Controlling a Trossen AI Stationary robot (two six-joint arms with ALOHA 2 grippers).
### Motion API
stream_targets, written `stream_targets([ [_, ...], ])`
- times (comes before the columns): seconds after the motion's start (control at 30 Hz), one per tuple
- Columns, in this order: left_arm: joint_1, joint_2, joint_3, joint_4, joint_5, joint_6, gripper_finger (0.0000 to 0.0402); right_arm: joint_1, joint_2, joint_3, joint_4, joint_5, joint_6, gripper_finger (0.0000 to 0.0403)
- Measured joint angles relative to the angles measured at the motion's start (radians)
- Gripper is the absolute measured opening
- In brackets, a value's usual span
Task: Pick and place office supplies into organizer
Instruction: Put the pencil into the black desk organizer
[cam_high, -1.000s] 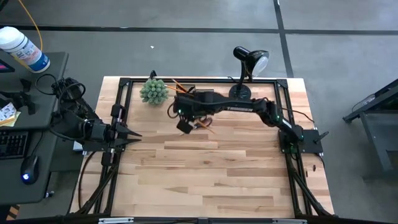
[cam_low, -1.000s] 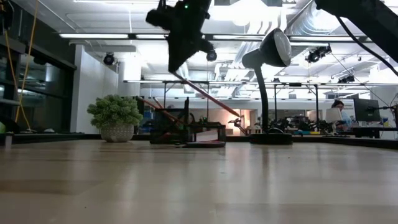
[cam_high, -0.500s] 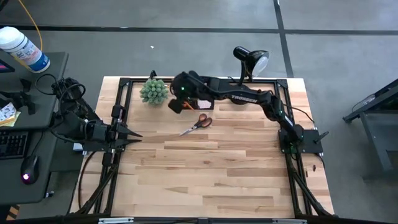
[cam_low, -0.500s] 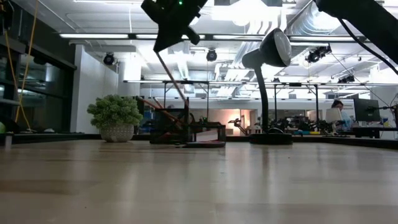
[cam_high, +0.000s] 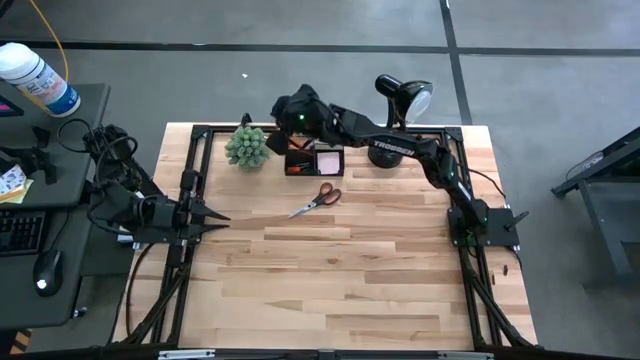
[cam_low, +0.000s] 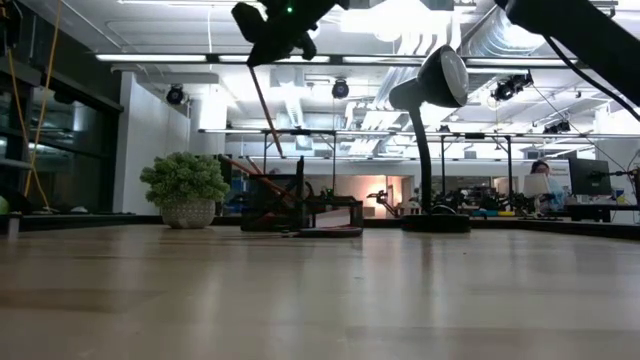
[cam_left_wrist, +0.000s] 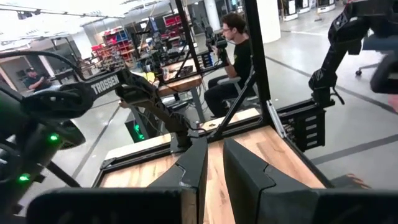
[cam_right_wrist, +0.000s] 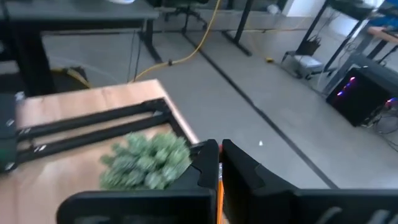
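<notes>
Showing, at far left, the left gripper (cam_high: 207, 215) waiting high over the edge of the table (cam_high: 350, 280), its 2 dark tapered fingers drawn almost together with nothing between them, probably keeping out of the working arm's way.

Moving right along the table's back edge, passing a green spiky plant (cam_high: 247, 147) in a small round pot.

Just beside it, showing the right gripper (cam_right_wrist: 219, 152) reaching across from the other side and hovering high over the organizer (cam_high: 300, 163), a small black boxy holder with compartments. Pinching 1 thin orange pencil (cam_low: 268, 120) tight between closed fingers. Letting the pencil hang slanted, lower end pointing down toward the organizer, likely lining it up for dropping into a slot; impossible to tell whether the tip is already inside. Also showing a pink square sticky-note pad (cam_high: 328, 160) lying flat in the organizer's right part.

Just in front, showing orange-handled scissors (cam_high: 318, 198) lying flat on the pale, smooth wooden planks, blades pointing left, waiting for picking up.

Ending at the right with a black desk lamp (cam_high: 402, 98), round base and domed shade, standing at the back edge.
</notes>
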Motion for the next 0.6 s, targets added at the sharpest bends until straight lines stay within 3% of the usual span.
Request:
stream_targets([
  [0.27, 0.000, 0.000, 0.000, -0.008, -0.040, 0.013, 0.0042, -0.079, 0.003, -0.005, 0.046, -0.048, 0.067, 0.0000],
  [0.6, 0.000, 0.000, 0.000, -0.043, -0.105, 0.014, 0.0042, -0.122, 0.008, -0.144, 0.116, -0.104, 0.119, 0.0000],
])
